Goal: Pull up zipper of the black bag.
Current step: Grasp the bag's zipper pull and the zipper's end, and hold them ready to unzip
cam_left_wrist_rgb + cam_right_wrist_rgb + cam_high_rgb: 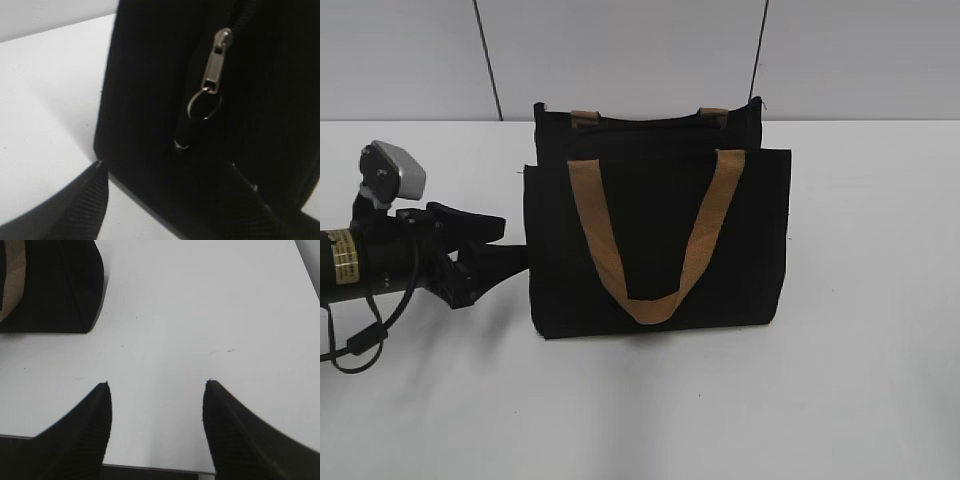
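The black bag (655, 240) stands upright in the middle of the white table, its tan handle (655, 300) hanging down the front. In the left wrist view the bag's end face (145, 100) fills the frame, and the silver zipper pull (216, 65) with a small ring hangs on the black zip line. My left gripper (508, 243) is open at the bag's left end; its fingers (165, 165) lie low, below the pull, holding nothing. The right finger is hard to make out against the black fabric. My right gripper (157, 383) is open and empty over bare table.
The white table (860, 400) extends on all sides of the bag. In the right wrist view a corner of the bag (55, 285) lies at the top left, and the table's near edge (150, 467) runs just under the fingers. A pale wall stands behind.
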You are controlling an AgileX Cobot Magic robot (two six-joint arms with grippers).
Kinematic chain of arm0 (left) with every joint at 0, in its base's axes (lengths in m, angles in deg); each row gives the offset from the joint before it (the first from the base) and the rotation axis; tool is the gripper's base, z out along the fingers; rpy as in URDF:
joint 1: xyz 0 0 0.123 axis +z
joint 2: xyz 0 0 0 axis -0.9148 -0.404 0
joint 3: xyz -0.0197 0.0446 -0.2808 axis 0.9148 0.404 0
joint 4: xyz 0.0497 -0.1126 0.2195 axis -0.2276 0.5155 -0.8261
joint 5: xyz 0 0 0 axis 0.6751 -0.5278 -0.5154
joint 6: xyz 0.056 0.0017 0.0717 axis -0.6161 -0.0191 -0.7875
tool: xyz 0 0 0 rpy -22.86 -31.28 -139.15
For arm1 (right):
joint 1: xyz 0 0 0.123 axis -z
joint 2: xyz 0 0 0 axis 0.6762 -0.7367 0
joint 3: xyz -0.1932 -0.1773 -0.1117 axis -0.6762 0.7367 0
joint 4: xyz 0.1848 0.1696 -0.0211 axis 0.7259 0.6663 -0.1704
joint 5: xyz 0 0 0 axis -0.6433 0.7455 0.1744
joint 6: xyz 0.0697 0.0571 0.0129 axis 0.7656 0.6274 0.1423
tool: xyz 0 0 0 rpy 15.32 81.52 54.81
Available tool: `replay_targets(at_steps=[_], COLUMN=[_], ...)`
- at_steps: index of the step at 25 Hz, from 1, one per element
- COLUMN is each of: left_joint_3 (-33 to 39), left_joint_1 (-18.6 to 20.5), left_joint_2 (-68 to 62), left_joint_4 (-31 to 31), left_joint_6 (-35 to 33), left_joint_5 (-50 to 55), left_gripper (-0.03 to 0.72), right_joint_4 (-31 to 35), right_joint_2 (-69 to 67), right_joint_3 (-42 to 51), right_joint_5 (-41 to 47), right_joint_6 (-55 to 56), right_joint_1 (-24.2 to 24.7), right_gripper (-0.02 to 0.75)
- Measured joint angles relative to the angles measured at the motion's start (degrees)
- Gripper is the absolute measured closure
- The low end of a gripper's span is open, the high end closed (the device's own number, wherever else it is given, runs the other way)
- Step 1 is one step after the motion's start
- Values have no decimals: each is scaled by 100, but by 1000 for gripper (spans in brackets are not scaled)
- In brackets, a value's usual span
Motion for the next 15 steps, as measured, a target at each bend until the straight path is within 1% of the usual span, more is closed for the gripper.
replay_targets(at_steps=[2, 5, 9, 15], left_joint_3=[-109, -333, -593, -1080], left_joint_1=[-111, -139, -227, -476], left_joint_2=[-137, -400, -660, -952], left_joint_4=[-56, -202, -242, -255], left_joint_6=[17, 17, 36, 88], left_joint_5=[42, 128, 173, 180], left_gripper=[159, 159, 159, 165], right_joint_4=[0, 0, 0, 0], right_joint_2=[0, 0, 0, 0], right_joint_3=[0, 0, 0, 0], right_joint_5=[0, 0, 0, 0], right_joint_6=[0, 0, 0, 0], right_joint_1=[0, 0, 0, 0], right_gripper=[287, 287, 287, 287])
